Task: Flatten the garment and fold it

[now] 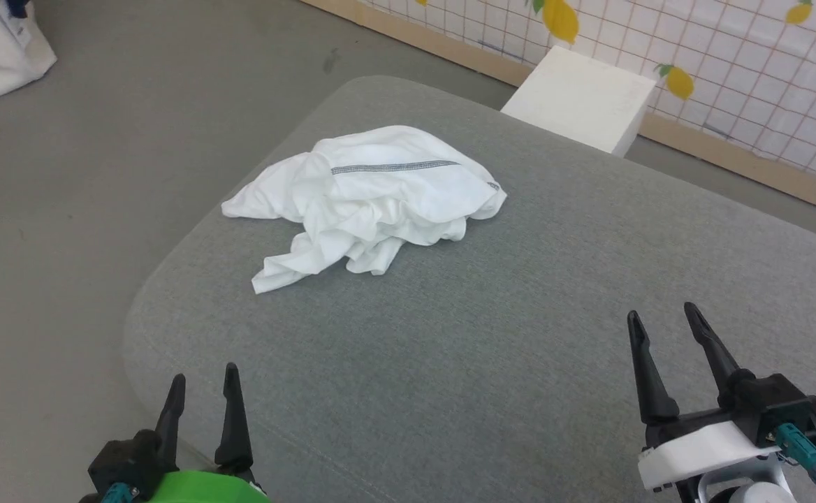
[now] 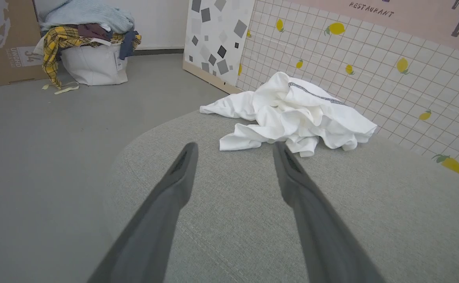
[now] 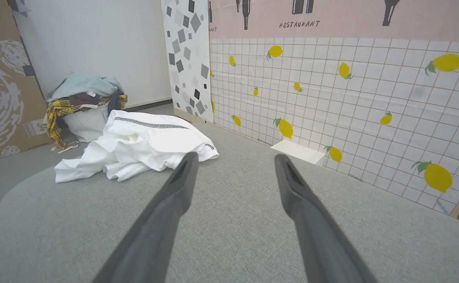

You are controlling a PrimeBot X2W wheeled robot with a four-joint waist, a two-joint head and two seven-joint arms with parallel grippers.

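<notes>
Head view: the shirt [image 1: 369, 202] lay crumpled at upper centre of the grey cushion [image 1: 520, 349]. The left gripper [image 1: 202, 388], lower left, and right gripper [image 1: 663, 323], lower right, had jaws spread, empty.

The garment [image 1: 373, 188] is showing plain white with a dark grey zigzag-stitched seam, against the tabletop [image 1: 492, 363] in pale grey-green weave. Beyond the garment, the wall [image 3: 371, 98] is wearing white tiles with yellow lemons.
</notes>
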